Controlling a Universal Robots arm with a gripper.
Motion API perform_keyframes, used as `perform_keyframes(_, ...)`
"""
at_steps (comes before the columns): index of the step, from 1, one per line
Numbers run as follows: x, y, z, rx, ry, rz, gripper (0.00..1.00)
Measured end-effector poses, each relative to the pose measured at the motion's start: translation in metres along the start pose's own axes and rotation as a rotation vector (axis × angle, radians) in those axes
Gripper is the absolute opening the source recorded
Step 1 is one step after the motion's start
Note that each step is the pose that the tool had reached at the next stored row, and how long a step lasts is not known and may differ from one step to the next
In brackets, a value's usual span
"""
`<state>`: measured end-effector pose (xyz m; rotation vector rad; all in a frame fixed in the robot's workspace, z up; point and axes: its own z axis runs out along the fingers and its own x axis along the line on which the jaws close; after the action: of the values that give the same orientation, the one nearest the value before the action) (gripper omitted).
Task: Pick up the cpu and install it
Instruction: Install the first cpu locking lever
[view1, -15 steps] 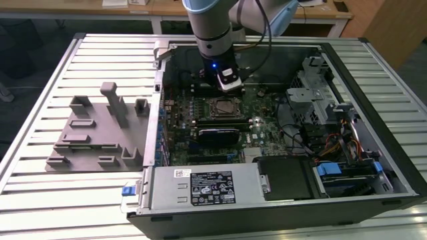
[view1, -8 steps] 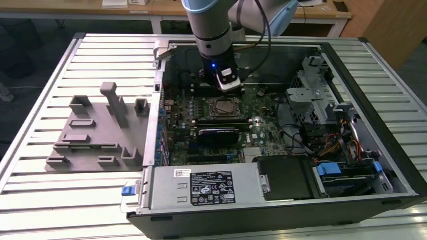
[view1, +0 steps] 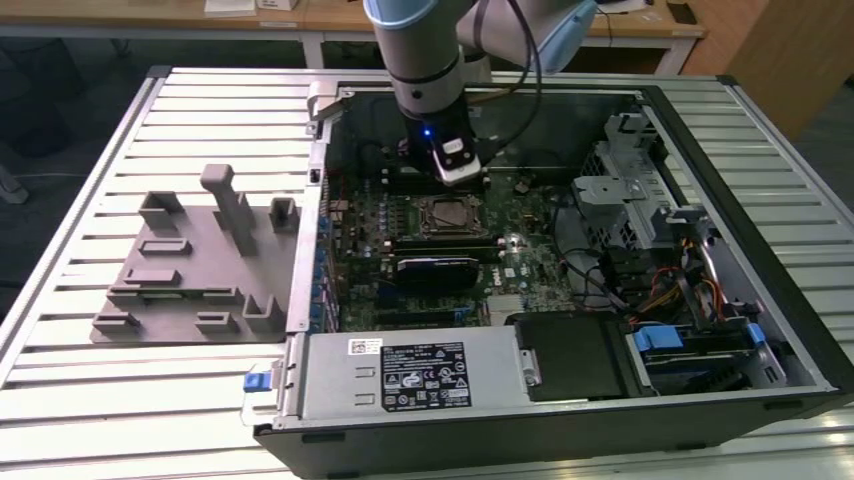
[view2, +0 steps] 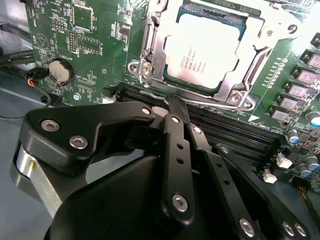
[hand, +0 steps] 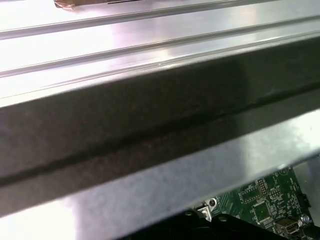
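Observation:
The cpu (view2: 202, 52), a square chip with a silver-grey top, lies flat in its socket on the green motherboard (view2: 95, 45), with a silver metal frame (view2: 145, 60) around its edges. In the exterior view the cpu (view1: 445, 215) sits mid-board inside the open computer case (view1: 561, 420). My gripper (view2: 176, 102) hovers just beside the socket. Its black fingers (view2: 172, 145) are closed together with nothing between them, the tips over the memory slots' edge. The arm (view1: 424, 70) comes down from the case's far side.
Black memory slots (view2: 235, 135) run beside the socket, and a coin battery (view2: 60, 71) sits further off. A grey fixture block (view1: 200, 260) rests on the slatted table (view1: 80, 400). The power supply (view1: 414, 375), drive cage (view1: 634, 190) and cables (view1: 667, 290) crowd the case. The case wall (hand: 150, 125) is close.

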<state>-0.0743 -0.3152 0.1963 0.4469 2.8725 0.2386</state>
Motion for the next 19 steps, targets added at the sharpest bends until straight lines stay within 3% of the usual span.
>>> perform_keyframes(13,-0.0012,-0.0052,0.0018,0.0000,0.0000,0.000,0.11)
perform_keyframes(19,-0.0022,-0.0042,-0.0023,0.0002,-0.0003,0.001,0.11)
